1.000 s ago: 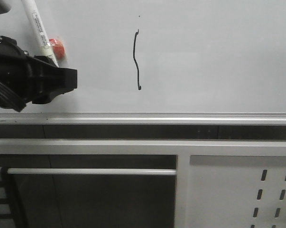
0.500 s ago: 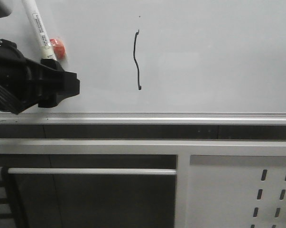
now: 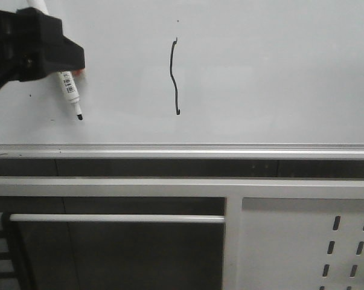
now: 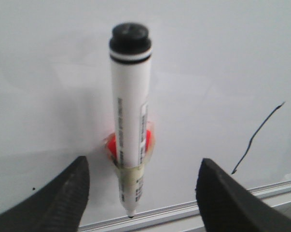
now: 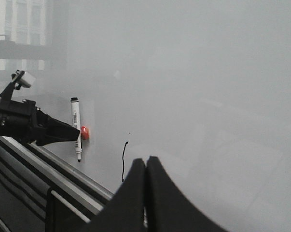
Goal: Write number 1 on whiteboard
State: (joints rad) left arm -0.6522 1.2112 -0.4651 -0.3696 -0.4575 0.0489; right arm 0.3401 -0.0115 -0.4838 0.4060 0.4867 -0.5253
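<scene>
Left hand (image 3: 67, 57) sits in the upper left of the front view, fingers spread wide around the marker (image 4: 131, 121) without touching it. The marker hangs on a red holder (image 5: 84, 133) against the whiteboard (image 3: 278, 72). The number 1 (image 3: 174, 77) stands mid-board, well right of that hand. Right hand (image 5: 145, 166) is pressed closed, empty.

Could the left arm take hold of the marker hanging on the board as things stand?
Probably yes. The left end effector is open, its fingers either side of the marker, which hangs on the whiteboard by a red holder; nothing lies between.
</scene>
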